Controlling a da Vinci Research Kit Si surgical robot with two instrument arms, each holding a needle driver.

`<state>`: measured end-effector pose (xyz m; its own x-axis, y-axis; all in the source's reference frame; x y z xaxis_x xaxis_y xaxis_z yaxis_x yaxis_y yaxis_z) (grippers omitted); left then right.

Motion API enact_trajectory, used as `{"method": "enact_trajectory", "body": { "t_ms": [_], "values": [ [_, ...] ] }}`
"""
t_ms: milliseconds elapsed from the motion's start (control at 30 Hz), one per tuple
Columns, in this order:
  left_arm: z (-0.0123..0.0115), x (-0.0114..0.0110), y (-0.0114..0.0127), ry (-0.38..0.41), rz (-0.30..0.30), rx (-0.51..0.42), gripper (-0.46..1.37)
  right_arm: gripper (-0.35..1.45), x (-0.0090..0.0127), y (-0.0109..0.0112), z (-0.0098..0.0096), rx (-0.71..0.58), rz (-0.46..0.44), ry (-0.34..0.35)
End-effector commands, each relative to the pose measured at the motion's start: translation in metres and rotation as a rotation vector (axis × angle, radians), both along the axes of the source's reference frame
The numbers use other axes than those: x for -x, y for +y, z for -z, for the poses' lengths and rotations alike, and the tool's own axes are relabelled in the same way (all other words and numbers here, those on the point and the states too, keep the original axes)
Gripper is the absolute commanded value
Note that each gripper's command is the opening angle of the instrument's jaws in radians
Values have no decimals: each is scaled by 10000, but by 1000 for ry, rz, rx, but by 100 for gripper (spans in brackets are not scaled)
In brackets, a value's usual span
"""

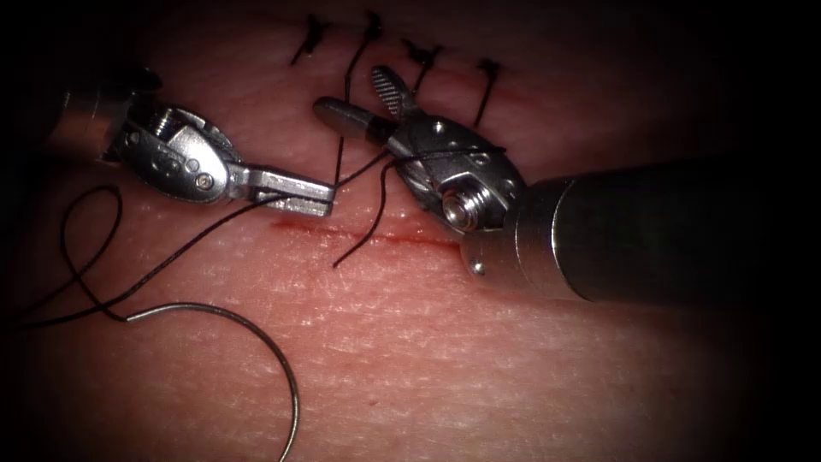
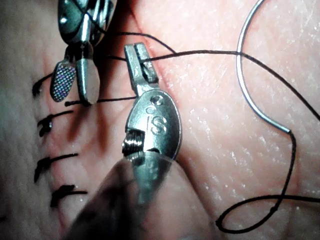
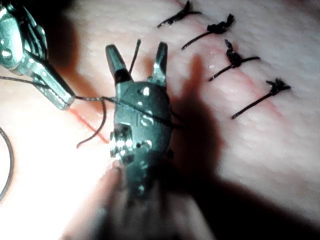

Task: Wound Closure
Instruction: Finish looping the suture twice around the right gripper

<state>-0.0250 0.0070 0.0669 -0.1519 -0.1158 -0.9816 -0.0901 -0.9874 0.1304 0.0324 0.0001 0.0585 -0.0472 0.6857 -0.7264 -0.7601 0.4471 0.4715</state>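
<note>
left tool (image 1: pixel 312 197): on the left of the cut (image 1: pixel 368 235), jaws closed on the thread (image 1: pixel 171 261), tip just above the cut's left end.
right tool (image 1: pixel 368 98): enters from the right, jaws parted and holding nothing, above the cut and below the stitches (image 1: pixel 428 56); thread lies across its wrist.
needle (image 1: pixel 256 342): loose on the tissue (image 1: pixel 513 368), below the cut, left of centre, not in the tissue.
thread: runs from the needle's end up to the left tool; a short tail crosses the cut.
</note>
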Motion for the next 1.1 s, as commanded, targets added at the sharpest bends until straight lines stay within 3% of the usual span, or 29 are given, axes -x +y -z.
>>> {"method": "enact_trajectory", "body": {
  "t_ms": [33,300,467,667,1100],
  "values": [
    [0,0,0,1,-2,0,-35,83,0,1,0,-1,-1,0],
    [2,-2,-1,-1,-3,-1,-35,91,-1,-3,5,-3,1,3],
    [7,-5,-1,-3,-5,-5,-35,93,-3,-8,19,0,4,11],
    [24,-7,-7,-14,-26,7,-35,97,-6,-16,36,17,22,7],
    [55,-19,-28,-27,-51,10,-35,102,-18,-32,53,41,67,30]
  ]
}}
